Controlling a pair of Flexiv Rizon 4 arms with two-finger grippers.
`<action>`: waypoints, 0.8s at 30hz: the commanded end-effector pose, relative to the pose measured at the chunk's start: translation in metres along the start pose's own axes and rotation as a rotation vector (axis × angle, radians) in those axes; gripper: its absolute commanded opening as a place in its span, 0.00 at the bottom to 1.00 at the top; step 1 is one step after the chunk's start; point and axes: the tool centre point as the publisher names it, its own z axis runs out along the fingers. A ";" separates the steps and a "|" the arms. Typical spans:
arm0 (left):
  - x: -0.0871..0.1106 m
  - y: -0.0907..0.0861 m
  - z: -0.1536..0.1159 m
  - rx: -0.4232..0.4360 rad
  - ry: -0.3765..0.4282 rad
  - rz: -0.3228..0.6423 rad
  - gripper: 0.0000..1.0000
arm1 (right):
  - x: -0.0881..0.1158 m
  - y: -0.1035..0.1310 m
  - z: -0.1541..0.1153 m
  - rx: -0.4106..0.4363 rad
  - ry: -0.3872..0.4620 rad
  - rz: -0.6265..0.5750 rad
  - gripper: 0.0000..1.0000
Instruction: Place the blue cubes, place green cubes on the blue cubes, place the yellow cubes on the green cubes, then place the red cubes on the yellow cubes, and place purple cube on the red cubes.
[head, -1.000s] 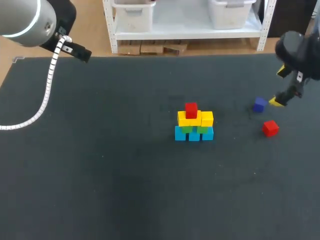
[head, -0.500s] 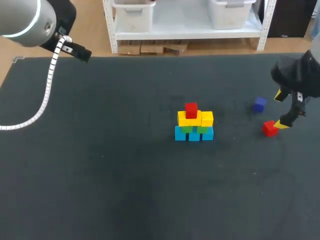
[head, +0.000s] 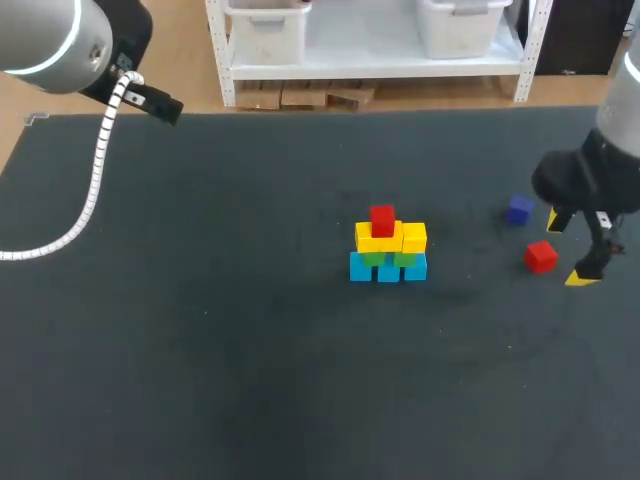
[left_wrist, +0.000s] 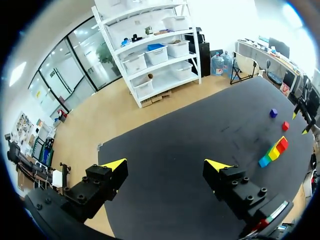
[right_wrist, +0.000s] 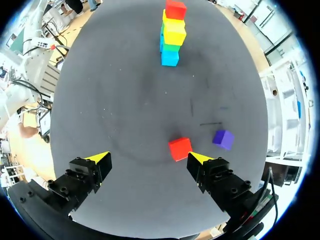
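The right jaws stand apart, empty, just right of the loose red cube (head: 540, 256); the purple cube (head: 518, 209) lies farther back. The left jaws are apart. The stack (head: 389, 245) is upright, its blue base (head: 388, 268) running left-right.

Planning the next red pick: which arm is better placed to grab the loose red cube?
Right. The open right gripper hangs close beside the small loose red cube. The left gripper, also open, is far away from it.
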 end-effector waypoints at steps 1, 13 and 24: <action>0.000 0.001 0.000 0.004 -0.001 0.001 1.00 | 0.001 -0.006 0.011 -0.004 -0.017 0.004 1.00; 0.000 0.001 0.000 0.004 -0.001 0.001 1.00 | -0.006 -0.016 0.034 -0.013 0.037 -0.080 1.00; 0.000 0.001 0.000 0.004 -0.001 0.001 1.00 | 0.004 -0.024 0.048 -0.044 0.048 -0.068 1.00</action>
